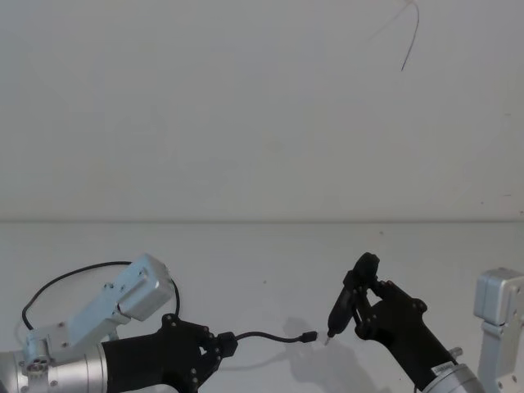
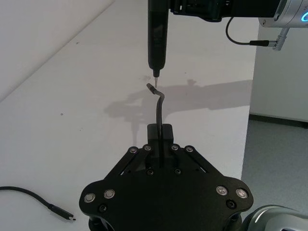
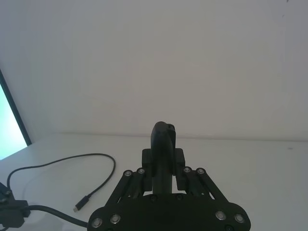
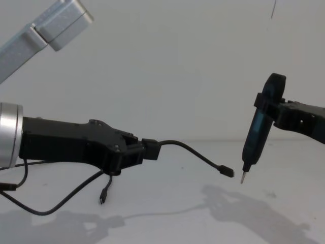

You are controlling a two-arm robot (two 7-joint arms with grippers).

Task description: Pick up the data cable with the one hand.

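Chest view: we see the left gripper (image 4: 142, 151), fingers clamped on the data cable (image 4: 198, 151).
Cable axis: straight out from that gripper, plug near the pen-like tool (image 4: 252, 137) that the right gripper (image 4: 274, 109) pinches.

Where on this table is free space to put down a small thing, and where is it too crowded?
Free: the strip of table along the wall, behind both grippers. Crowded: between the left gripper, holding the data cable, and the right gripper with its black tool, where plug and tip almost meet. The cable's loose loop lies on the left side.
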